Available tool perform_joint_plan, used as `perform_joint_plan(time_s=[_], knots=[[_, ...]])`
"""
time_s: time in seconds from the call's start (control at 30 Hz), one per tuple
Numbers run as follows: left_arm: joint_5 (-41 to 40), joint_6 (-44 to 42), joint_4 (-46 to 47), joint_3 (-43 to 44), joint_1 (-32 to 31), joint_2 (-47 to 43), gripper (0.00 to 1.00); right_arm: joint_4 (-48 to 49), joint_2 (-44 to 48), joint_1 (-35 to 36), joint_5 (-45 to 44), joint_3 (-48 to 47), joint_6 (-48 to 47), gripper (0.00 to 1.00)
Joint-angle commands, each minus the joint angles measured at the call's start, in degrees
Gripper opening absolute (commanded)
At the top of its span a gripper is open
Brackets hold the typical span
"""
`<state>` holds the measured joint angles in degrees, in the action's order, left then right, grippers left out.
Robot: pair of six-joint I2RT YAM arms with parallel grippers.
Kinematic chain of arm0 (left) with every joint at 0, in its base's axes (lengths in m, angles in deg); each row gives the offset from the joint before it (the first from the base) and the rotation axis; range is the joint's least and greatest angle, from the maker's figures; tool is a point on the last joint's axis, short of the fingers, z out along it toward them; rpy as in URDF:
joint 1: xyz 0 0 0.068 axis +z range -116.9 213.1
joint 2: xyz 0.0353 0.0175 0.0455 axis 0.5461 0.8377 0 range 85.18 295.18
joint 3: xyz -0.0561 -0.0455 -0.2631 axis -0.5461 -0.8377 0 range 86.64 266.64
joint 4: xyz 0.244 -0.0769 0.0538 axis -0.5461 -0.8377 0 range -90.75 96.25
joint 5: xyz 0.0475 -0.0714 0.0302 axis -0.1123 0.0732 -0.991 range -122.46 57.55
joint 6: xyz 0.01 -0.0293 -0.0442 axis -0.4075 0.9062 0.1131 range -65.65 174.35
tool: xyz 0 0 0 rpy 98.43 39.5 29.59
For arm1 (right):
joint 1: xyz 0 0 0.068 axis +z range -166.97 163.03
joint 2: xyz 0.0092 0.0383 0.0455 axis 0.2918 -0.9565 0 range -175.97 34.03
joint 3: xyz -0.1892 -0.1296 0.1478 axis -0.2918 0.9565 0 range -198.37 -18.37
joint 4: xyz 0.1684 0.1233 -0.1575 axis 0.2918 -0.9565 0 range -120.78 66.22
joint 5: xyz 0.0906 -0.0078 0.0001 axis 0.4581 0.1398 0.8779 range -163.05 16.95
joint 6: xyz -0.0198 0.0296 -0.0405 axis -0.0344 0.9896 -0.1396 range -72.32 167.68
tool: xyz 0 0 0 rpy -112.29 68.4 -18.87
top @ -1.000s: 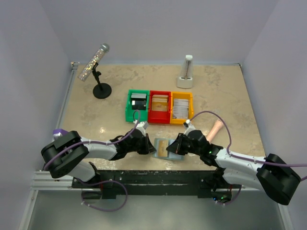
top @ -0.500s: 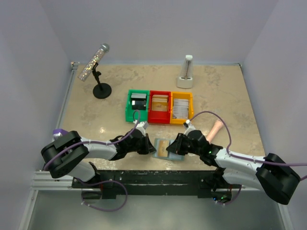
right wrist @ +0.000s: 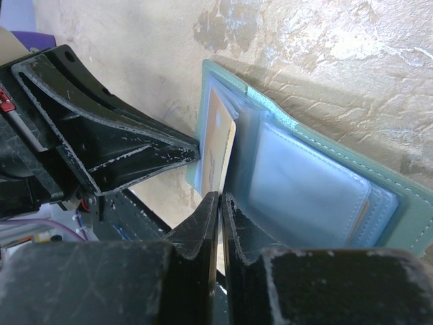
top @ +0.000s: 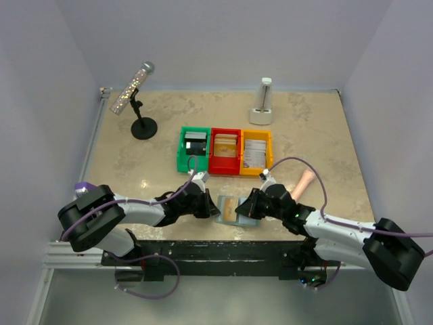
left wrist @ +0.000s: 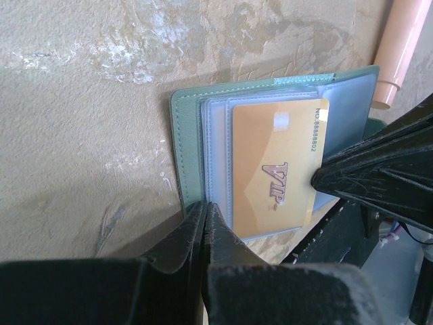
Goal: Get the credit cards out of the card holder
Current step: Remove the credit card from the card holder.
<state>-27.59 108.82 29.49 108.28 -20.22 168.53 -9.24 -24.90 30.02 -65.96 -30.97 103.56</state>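
Note:
The card holder (top: 222, 210) lies open near the table's front edge, between my two grippers. In the left wrist view its pale blue-green cover (left wrist: 186, 149) and clear pockets hold a tan credit card (left wrist: 274, 162) marked VIP. My left gripper (left wrist: 205, 210) is shut, with its tips pressing on the holder's left edge (top: 208, 206). My right gripper (right wrist: 220, 198) is shut on the near edge of the tan card (right wrist: 218, 149), beside the holder's clear pockets (right wrist: 304, 183). It also shows in the top view (top: 245, 211). Other cards in the holder are hidden.
Green (top: 193, 150), red (top: 225, 150) and yellow (top: 256, 150) bins holding cards stand in a row behind the holder. A peach cylinder (top: 304, 183) lies at its right. A microphone on a stand (top: 139, 101) and a white stand (top: 262, 105) are at the back.

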Motion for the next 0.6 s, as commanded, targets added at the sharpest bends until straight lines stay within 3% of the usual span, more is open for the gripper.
perform_joint_plan(time_s=[0.0,0.57], knots=[[-2.2,-0.8,-7.2,-2.0,-0.5,1.6,0.0,1.1,1.7,0.4,-0.7,0.3,0.2,0.1],[-2.3,-0.7,-7.2,-1.9,-0.5,1.9,0.0,0.0,5.1,0.3,-1.6,1.4,0.3,0.09]])
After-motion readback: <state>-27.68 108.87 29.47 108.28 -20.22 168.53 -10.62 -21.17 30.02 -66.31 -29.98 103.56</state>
